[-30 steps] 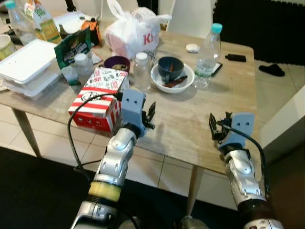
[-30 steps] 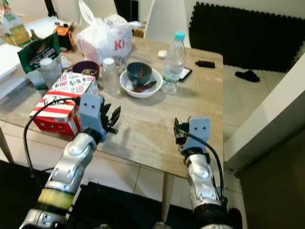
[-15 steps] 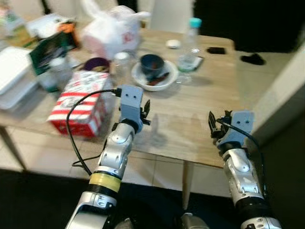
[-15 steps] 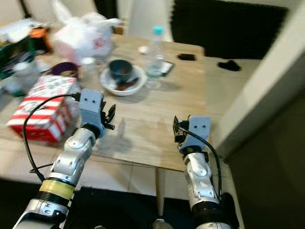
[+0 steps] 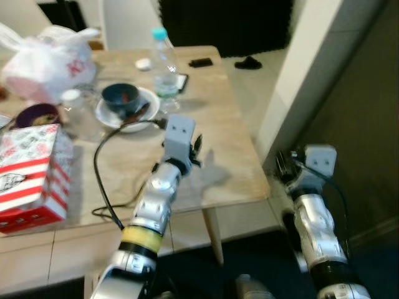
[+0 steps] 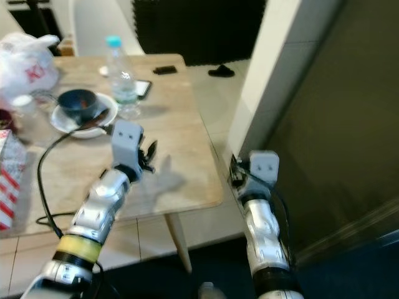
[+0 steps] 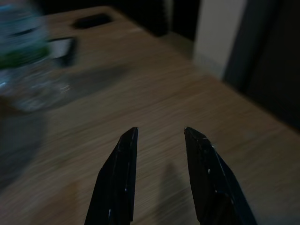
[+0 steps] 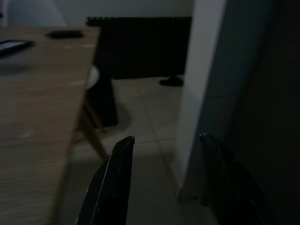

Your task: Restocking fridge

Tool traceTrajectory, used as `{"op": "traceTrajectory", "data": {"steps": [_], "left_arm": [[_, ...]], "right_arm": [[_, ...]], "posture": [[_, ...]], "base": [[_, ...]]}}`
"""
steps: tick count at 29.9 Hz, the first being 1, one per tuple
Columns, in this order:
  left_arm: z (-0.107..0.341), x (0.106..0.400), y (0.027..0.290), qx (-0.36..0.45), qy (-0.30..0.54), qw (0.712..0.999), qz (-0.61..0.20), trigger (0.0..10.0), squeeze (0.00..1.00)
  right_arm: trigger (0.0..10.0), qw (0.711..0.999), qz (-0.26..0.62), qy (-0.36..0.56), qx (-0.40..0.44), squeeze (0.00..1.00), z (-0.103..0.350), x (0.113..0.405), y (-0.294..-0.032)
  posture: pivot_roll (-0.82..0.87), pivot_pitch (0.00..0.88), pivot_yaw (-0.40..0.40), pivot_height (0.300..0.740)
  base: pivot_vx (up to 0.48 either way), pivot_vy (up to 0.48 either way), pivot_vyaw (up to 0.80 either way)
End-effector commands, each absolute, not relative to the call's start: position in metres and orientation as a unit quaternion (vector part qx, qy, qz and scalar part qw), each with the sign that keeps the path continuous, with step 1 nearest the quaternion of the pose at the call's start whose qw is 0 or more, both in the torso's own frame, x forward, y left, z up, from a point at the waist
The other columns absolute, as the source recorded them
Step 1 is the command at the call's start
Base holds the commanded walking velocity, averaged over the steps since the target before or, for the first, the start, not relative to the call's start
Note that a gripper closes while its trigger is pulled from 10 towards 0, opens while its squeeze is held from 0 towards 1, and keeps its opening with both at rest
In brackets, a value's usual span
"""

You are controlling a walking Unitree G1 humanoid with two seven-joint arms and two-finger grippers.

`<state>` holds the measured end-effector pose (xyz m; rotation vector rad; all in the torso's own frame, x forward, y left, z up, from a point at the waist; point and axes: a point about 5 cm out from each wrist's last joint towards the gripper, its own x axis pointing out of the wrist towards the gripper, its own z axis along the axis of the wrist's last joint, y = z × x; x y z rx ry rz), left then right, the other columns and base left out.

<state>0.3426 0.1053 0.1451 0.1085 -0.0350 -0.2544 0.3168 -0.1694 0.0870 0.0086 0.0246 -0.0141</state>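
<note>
A clear water bottle (image 5: 164,62) with a teal cap stands upright at the far side of the wooden table (image 5: 230,162); it shows blurred as the bottle (image 7: 23,70) in the left wrist view. My left gripper (image 5: 196,146) hovers open and empty over the bare right part of the tabletop, its fingers (image 7: 119,173) apart above the wood. My right gripper (image 5: 282,168) is open and empty, off the table's right edge beside a white wall corner (image 5: 299,68). A tall dark surface (image 5: 361,99) rises just right of that corner.
A dark bowl (image 5: 121,99) on a white plate, a small jar (image 5: 73,106), a white plastic bag (image 5: 47,62) and a red-and-white striped box (image 5: 28,174) crowd the table's left. A black phone (image 5: 201,62) lies at the far edge. A dark slipper (image 5: 248,62) rests on the tiled floor.
The whole view has swung to the right, so the table sits further left in the picture and the white corner and dark surface have come in. Both arms keep the same pose.
</note>
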Motion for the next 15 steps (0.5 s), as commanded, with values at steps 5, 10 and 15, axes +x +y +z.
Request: {"op": "traceTrajectory", "data": {"steps": [5, 10, 15], "left_arm": [[0.145, 0.345, 0.117, 0.067, -0.033, 0.996, -0.056, 10.0, 0.0], [0.153, 0.348, 0.134, 0.071, -0.055, 0.996, 0.008, 10.0, 0.0], [0.159, 0.346, 0.146, 0.083, -0.078, 0.993, 0.034, 10.0, 0.0]], "right_arm": [[10.0, 1.0, -0.006, 0.021, -0.002, 0.0, 0.084, 0.315, -0.172], [10.0, 1.0, 0.01, 0.018, -0.005, 0.0, 0.086, 0.315, -0.169], [10.0, 0.999, 0.048, -0.001, -0.003, 0.0, 0.096, 0.317, -0.16]], "posture": [[-0.04, 0.101, -0.043, 0.74], [-0.04, 0.104, -0.043, 0.74], [-0.04, 0.106, -0.043, 0.74]], "base": [[0.0, 0.0, 0.0], [0.0, 0.0, 0.0], [0.0, 0.0, 0.0]]}}
